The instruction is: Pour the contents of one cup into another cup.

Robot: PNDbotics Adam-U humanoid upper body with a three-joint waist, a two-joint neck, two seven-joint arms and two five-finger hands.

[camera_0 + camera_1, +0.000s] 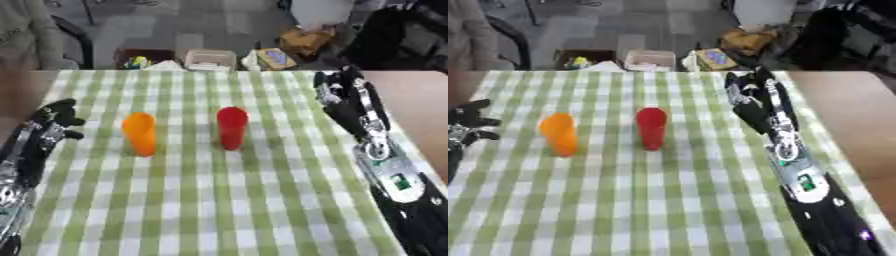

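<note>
Two cups stand upright side by side near the middle of the checked surface (pixel 219 210): an orange cup (pixel 139 134) toward the left edge and a red cup (pixel 231 128) just right of it, apart and not touching. Each has its long axis vertical.

The coming move turns on which hand takes which cup. The left hand (pixel 54 122) sits at the left edge, level with the cups, and the orange cup lies to its right, near it. The right hand (pixel 341 95) lies along the right side, stretched toward the far edge, and the red cup lies to its left and slightly nearer the robot. The gap from the left hand to the orange cup looks shorter than that from the right hand to the red cup, so the left hand seems the better placed to start, reaching sideways at the cup's wall.

Neither hand holds anything. The right hand's fingers look curled and released; the left hand's fingers look loosely spread, also released.

The left eye view shows the left hand and only part of its forearm. The right eye view cuts that hand at the frame's left edge, leaving only the fingers, but shows more of the right arm. What the cups contain cannot be made out in either view.
</note>
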